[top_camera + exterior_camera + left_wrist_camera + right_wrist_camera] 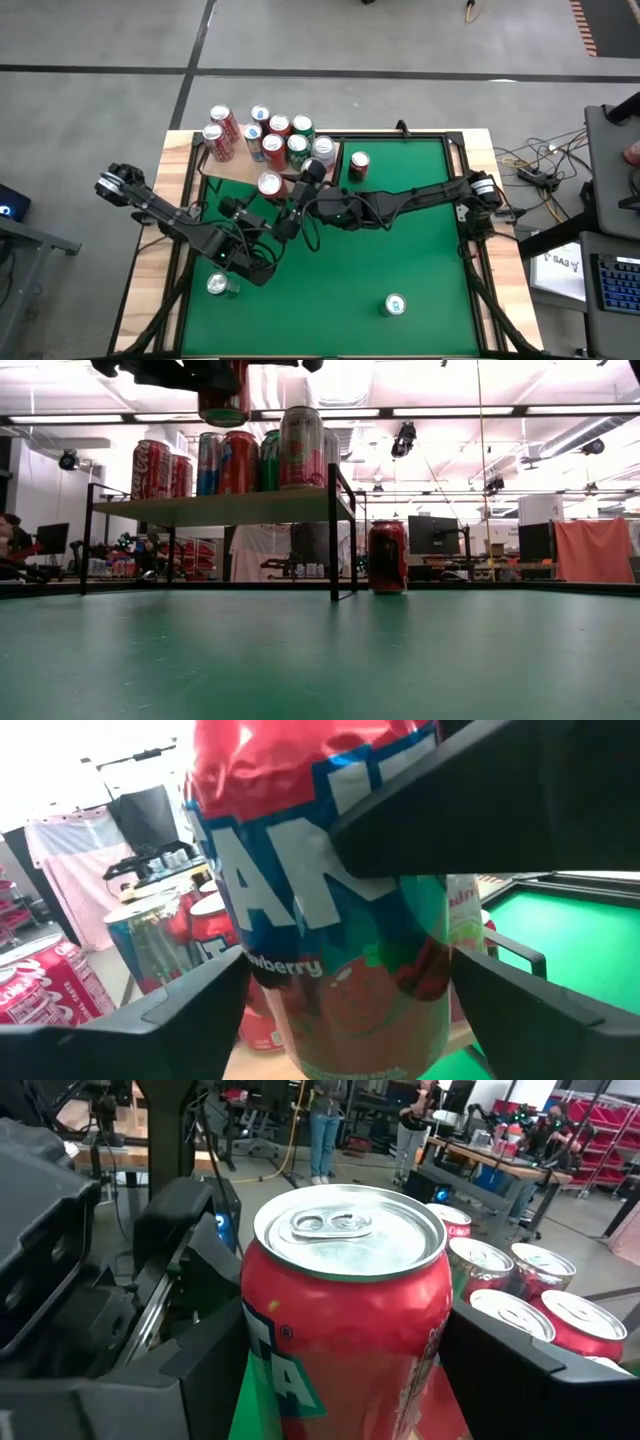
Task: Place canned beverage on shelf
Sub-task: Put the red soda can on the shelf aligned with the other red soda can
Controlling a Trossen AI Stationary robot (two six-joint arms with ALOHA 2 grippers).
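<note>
A red strawberry soda can (270, 185) is held in the air at the near edge of the shelf (228, 168), a pale wood board on dark legs (240, 508) that bears several upright cans. In the low view the can (223, 402) hangs higher than the cans on the shelf. My left gripper (260, 208) reaches it from the near left and is shut on it. My right gripper (294, 196) reaches it from the right and is shut on it too. Both wrist views show the can between that arm's own fingers (340, 920) (345, 1310). My left gripper pinches the can's side wall (262, 1005) between its two fingers, low on the can. The fingers come about level from the table's near left. The can is upright and clear of table and shelf. My right gripper pinches the can's side wall (425, 1370) between its two fingers, below the top rim. It comes from the table's right, slanting a little downward. One of its fingers (470, 810) lies across the can's upper part in the left wrist view.
A red can (360, 165) stands on the green table just right of the shelf's dark end panel (333, 530). Two more cans sit near the front edge, one at the left (218, 285) and one at the right (395, 303). The shelf's near edge has bare board.
</note>
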